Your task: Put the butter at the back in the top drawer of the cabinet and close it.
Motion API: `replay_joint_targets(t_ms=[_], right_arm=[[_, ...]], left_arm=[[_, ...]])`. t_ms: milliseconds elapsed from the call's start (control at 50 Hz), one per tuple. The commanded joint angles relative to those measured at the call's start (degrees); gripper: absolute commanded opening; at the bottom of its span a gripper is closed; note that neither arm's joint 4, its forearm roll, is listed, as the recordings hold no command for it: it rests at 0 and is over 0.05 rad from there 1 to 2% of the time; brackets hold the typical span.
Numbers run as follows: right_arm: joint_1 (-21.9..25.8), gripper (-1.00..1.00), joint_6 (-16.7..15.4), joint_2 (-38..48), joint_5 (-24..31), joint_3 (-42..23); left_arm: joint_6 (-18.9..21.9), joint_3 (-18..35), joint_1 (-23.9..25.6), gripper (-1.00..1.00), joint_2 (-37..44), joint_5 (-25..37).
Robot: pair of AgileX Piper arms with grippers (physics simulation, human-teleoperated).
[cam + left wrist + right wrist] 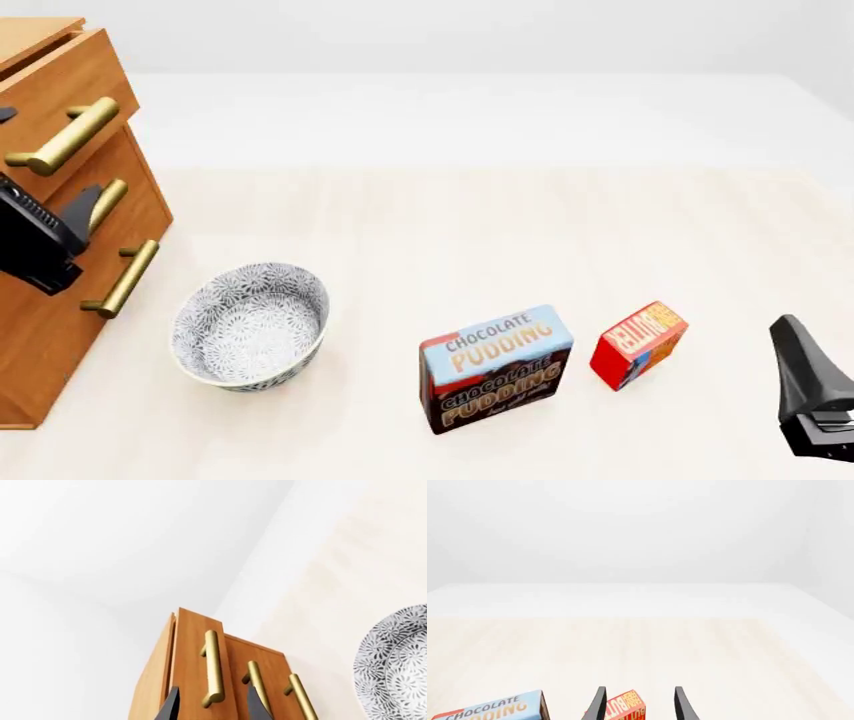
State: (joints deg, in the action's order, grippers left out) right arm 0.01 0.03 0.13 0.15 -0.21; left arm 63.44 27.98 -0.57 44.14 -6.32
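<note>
Butter [638,344] on edge, long axis tilted up toward back-right

A simulated tabletop scene — pale wood table [441,230], blank white walls; kitchen-like: groceries, patterned bowl [250,325].

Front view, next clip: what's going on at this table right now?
Two arms are working a drawer-and-butter job. The left pincer is at the cabinet, open, with the top drawer's brass handle between its fingers; that drawer stands slightly proud of the two below. The right pincer is open and off to the right of the butter, which sits on the table beside the pudding box, not yet gripped. A patterned bowl sits near the cabinet.
</note>
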Motion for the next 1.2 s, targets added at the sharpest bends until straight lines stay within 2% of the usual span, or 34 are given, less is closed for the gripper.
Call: replay_joint_targets(t_ms=[20,360,1200], right_arm=[[0.01,1.00,0.00,0.00,0.00,0.00],[0.00,1.00,0.00,0.00,-0.01,0.00],[0.01,1.00,0.00,0.00,0.01,0.00]], left_arm=[[0.29,-0.48,-0.93,1.00,1.07,-1.12],[1.36,-0.91,-0.89,1.00,2.86,-4.03],[0.91,-1.26,-4.17,1.00,7.08,-8.12]])
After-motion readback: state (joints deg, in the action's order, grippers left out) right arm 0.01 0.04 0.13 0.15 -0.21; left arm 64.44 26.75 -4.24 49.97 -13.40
